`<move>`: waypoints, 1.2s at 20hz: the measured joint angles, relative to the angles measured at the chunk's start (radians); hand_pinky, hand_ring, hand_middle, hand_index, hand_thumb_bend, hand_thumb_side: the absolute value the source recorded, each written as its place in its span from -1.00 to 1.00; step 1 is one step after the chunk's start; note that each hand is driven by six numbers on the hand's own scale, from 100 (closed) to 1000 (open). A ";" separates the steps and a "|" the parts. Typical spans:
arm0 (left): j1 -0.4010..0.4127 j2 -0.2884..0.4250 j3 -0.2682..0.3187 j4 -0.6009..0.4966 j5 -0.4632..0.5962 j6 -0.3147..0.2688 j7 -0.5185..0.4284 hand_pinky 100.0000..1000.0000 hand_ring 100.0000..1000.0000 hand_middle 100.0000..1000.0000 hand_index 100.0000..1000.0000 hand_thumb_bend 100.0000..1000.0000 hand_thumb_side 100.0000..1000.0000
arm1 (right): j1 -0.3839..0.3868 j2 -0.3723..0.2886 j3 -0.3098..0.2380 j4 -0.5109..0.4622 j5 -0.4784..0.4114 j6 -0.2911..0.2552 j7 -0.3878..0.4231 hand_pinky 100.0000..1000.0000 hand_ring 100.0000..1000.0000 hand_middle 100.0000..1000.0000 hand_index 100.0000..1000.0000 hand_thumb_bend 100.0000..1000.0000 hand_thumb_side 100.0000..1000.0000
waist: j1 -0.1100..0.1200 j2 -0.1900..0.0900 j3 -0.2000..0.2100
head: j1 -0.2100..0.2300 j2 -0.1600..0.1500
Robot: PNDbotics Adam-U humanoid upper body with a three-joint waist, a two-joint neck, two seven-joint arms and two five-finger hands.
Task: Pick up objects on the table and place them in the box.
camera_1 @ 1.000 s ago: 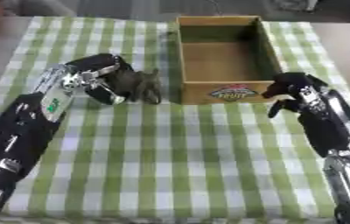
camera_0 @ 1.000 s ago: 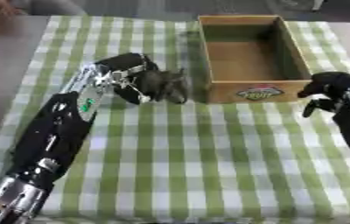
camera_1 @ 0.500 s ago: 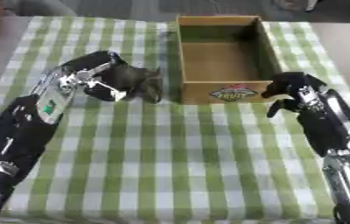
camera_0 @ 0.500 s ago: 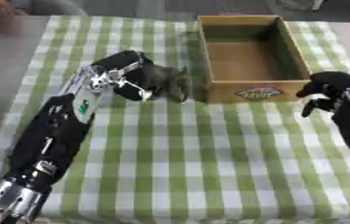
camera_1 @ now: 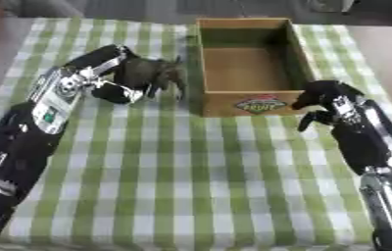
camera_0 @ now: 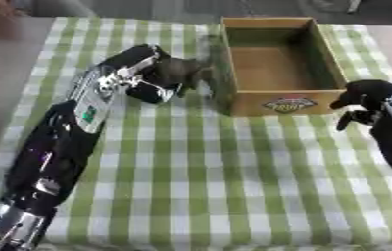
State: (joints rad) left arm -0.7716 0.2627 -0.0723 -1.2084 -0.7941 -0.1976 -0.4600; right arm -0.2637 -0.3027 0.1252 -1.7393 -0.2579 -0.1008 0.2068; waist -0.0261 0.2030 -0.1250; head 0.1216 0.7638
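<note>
Since a second earlier, the dark grey animal figurine (camera_1: 152,74) had been lifted almost straight up off the checked tablecloth (camera_0: 233,171), and it sat just beside the box's left wall, legs dangling. It looked light, stiff and smooth, best held round its body, as the left hand (camera_1: 105,78) curled round it. By the box's near right corner, the right hand (camera_1: 319,100) hung curled and empty.

Soft, even light all over, no glare. Only faint shadows inside the box (camera_0: 277,68). Blurry everywhere, most at the far edge and round the left hand (camera_0: 152,81).
</note>
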 measured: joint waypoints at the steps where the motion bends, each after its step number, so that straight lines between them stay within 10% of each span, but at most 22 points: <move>1: -0.002 0.000 0.003 -0.010 0.012 0.005 -0.003 -0.36 -0.42 -0.35 0.16 -1.00 -0.64 | 0.000 0.000 0.000 0.000 0.000 0.000 0.000 -0.33 0.19 0.06 0.37 -1.00 0.36 | 0.000 0.000 0.000 | 0.000 0.000; 11: -0.126 0.020 0.003 -0.024 0.071 0.008 0.016 -0.32 -0.38 -0.31 0.20 -1.00 -0.70 | -0.001 0.001 0.013 0.000 0.000 0.002 0.010 -0.33 0.19 0.06 0.37 -1.00 0.36 | 0.001 -0.003 -0.032 | 0.016 0.000; 24: -0.297 0.028 -0.022 0.207 -0.013 -0.091 0.136 -0.18 -0.30 -0.24 0.26 -1.00 -0.77 | -0.044 0.001 0.057 0.000 0.000 0.008 0.054 -0.33 0.19 0.06 0.37 -1.00 0.33 | 0.025 0.020 -0.193 | 0.107 -0.009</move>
State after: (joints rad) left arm -1.0690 0.2904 -0.0948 -1.0016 -0.8070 -0.2887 -0.3240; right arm -0.3080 -0.3019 0.1821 -1.7398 -0.2582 -0.0930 0.2605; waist -0.0010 0.2232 -0.3184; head 0.2286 0.7547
